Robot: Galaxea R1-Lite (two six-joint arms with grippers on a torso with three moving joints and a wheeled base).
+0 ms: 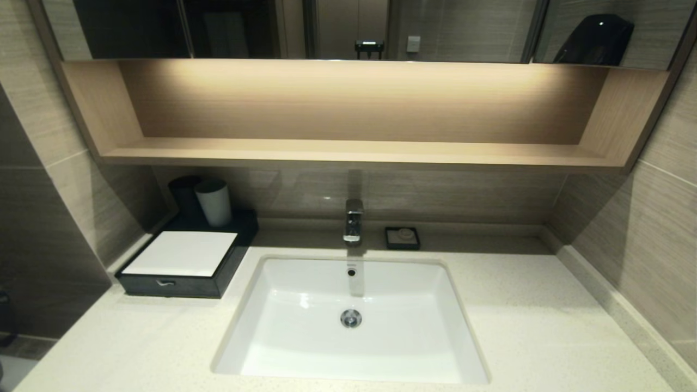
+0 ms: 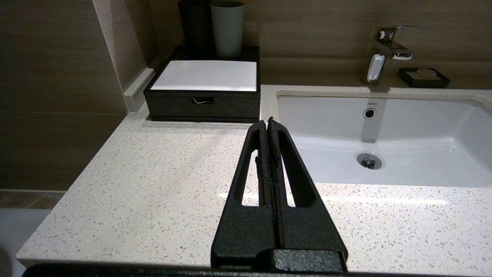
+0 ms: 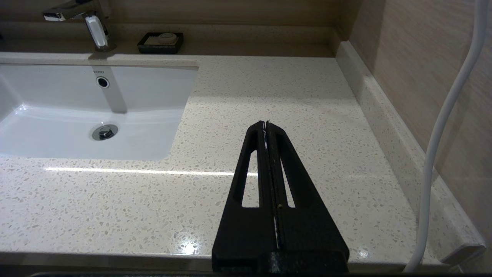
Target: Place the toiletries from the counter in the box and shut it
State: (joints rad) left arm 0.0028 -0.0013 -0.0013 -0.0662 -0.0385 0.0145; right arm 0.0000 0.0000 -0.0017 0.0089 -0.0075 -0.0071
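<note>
Fingers of both my hands pressed together, holding nothing.

My left fingers (image 2: 268,120) hover over the speckled surface (image 2: 153,181); ahead of them sits the box (image 2: 203,104), drawer pushed in, with a grey cup (image 2: 227,29) behind it and the sink (image 2: 384,146) beside them. My right fingers (image 3: 266,124) hang over bare surface on the sink's other side, soap dish (image 3: 160,41) far ahead. No other toiletries show.

Closed right gripper (image 3: 266,124) above counter (image 3: 269,88)
</note>
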